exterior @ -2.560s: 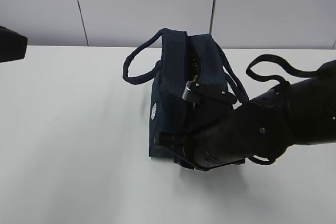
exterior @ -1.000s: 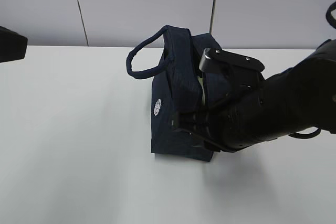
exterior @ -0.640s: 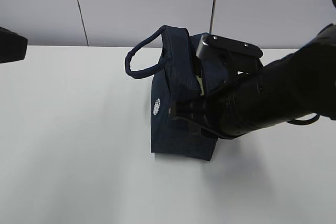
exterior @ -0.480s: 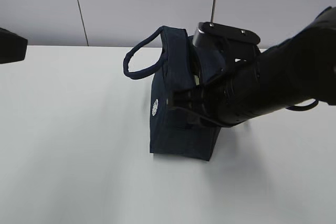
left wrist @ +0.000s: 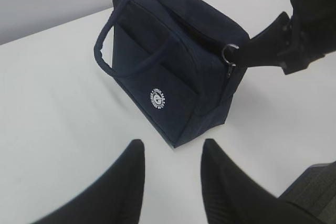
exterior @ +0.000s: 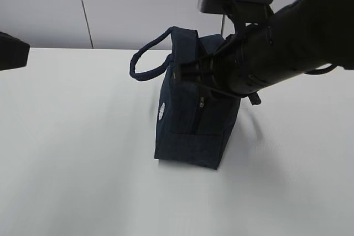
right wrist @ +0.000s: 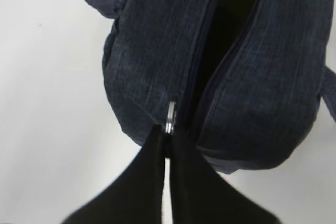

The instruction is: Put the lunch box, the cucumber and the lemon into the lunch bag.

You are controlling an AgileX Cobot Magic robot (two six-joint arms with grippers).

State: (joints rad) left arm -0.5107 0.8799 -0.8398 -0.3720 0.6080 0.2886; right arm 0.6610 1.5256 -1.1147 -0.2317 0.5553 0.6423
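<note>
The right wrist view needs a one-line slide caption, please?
Right gripper pinching the silver ring pull of the navy lunch bag, zipper partly open.

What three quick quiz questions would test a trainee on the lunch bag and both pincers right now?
1. True or false: the right pincer is shut on the zipper's ring pull.
2. Which describes the left pincer? A) shut on a handle B) open, above the table, apart from the lunch bag C) inside the bag
3. Fill in: in the right wrist view, the zipper opening along the bag's top shows a dark ____ between its two sides.

Key: 1 true; 2 B; 3 gap
</note>
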